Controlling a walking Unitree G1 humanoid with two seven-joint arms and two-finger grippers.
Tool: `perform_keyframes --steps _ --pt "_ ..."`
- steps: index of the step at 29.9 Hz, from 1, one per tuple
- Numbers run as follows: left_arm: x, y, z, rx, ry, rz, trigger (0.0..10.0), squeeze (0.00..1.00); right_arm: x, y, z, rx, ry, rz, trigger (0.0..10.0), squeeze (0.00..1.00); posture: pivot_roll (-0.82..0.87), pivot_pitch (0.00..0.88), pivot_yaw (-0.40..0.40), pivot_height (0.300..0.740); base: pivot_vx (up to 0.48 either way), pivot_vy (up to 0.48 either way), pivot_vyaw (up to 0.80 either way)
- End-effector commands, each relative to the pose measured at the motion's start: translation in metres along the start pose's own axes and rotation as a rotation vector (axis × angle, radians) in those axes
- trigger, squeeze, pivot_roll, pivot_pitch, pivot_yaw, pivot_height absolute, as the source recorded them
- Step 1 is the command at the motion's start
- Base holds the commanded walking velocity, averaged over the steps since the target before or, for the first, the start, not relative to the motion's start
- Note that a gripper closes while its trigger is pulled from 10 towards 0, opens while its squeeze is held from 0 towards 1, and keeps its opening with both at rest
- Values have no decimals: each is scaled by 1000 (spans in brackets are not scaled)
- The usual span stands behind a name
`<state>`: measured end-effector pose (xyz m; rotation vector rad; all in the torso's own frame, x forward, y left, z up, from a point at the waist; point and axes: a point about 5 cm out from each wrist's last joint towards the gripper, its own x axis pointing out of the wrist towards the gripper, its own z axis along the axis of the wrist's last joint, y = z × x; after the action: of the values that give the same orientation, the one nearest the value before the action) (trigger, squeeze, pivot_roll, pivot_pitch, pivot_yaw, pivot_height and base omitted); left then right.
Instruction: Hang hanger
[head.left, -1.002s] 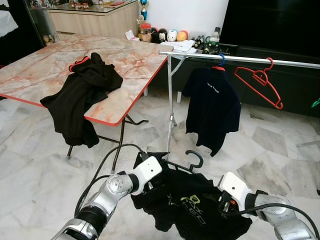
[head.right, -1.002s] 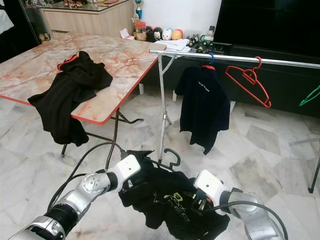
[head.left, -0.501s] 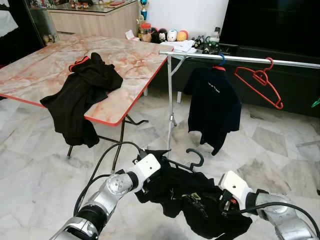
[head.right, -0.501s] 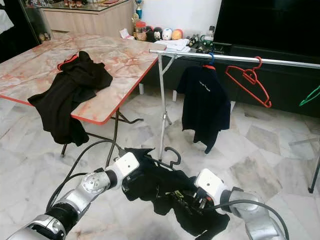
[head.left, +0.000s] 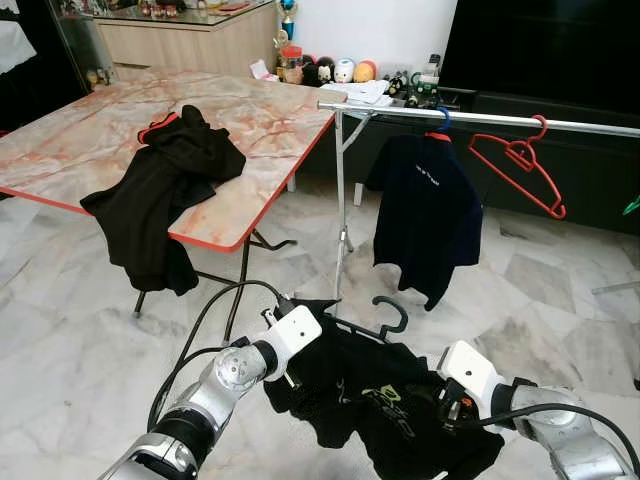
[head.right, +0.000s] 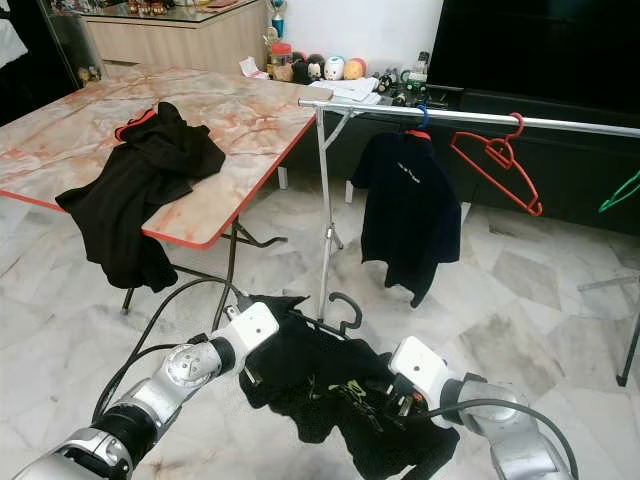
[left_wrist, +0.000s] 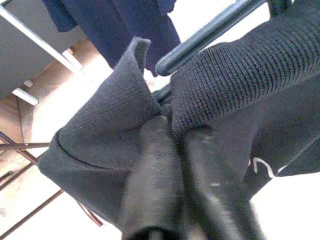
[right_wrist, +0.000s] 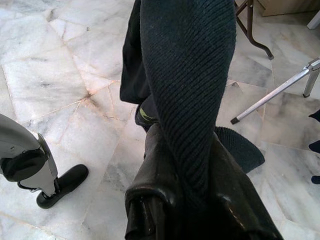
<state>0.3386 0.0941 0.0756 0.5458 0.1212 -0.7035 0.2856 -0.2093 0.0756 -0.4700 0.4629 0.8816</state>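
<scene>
Marble floor (head.left: 80, 330), clothes rail (head.left: 500, 118), both jaws pinching black shirt (head.left: 370, 400)

3 shirts (head.left: 365, 400), 4 hangers (head.left: 520, 165), 1 table (head.left: 250, 130), 1 rail (head.left: 480, 118).

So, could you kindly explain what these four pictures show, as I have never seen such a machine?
It is a walking humanoid robot with two silver arms. The two wide pictures come from cameras in its head, looking down; the two close-ups come from cameras on its wrists. The left gripper and right gripper each pinch a black T-shirt with green print, stretched between them on a black plastic hanger. Ahead stands a silver clothes rail carrying a dark navy shirt and an empty red hanger. On the left, a black garment lies on a marble-patterned folding table.
</scene>
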Motion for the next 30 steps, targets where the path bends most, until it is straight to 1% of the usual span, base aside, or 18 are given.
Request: perform_keyframes --steps 1,6,8,9,11,12,13,16,17,19,21,22,23,24,26,27,28,30 --pt "0 5 0 7 7 14 0 0 -5 -7 9 -12 -40 -25 0 0 -81 34 35 740 0 0 0" --pt "0 5 0 7 8 8 0 0 -4 -6 1 -3 -3 -32 0 0 -81 34 35 740 0 0 0" --pt "-1 5 -1 7 5 5 0 0 -5 -5 -15 -27 96 -41 0 0 -81 37 35 740 0 0 0" --pt "-1 5 -1 7 5 5 0 0 -5 -5 -15 -27 96 -41 0 0 -81 37 35 740 0 0 0" --pt "-2 7 -2 4 6 18 0 0 -7 -2 -29 -31 177 -30 0 0 -78 39 33 740 0 0 0" --pt "-2 7 -2 4 6 18 0 0 -7 -2 -29 -31 177 -30 0 0 -78 39 33 740 0 0 0" --pt "-3 11 -2 0 6 34 0 0 -8 3 -40 -31 231 -3 0 0 -78 39 33 740 0 0 0" --pt "-4 16 -1 -18 -2 57 0 0 -9 12 -54 -27 298 33 0 0 -75 41 33 740 0 0 0" --pt "-4 16 0 -18 -2 57 0 0 -9 12 -54 -28 299 33 0 0 -75 41 33 740 0 0 0" --pt "-4 19 -2 -4 21 82 0 0 -9 12 -55 -19 296 25 0 0 -74 42 34 740 0 0 0" --pt "-8 28 -14 47 125 169 0 0 -10 10 -47 33 218 3 0 0 -74 43 35 740 0 0 0" --pt "-11 32 -19 55 165 201 0 0 -11 9 -43 51 180 -3 0 0 -76 44 35 740 0 0 0" --pt "-16 40 -28 72 234 271 0 0 -16 7 -38 79 131 -13 0 0 -78 45 36 740 0 0 0" --pt "-19 45 -32 81 263 305 0 0 -19 6 -36 88 116 -18 0 0 -78 45 36 740 0 0 0" --pt "-26 53 -41 158 347 350 0 0 -28 3 -33 101 73 -34 0 0 -77 48 36 740 0 0 0" --pt "-30 57 -45 169 388 377 0 0 -35 5 -28 110 16 -6 0 0 -79 48 37 740 0 0 0" --pt "-30 57 -45 169 388 377 0 0 -35 5 -28 110 16 -6 0 0 -79 48 37 740 0 0 0" --pt "-37 60 -55 176 474 405 0 0 -45 5 -26 122 -23 -5 0 0 -84 47 39 740 0 0 0"
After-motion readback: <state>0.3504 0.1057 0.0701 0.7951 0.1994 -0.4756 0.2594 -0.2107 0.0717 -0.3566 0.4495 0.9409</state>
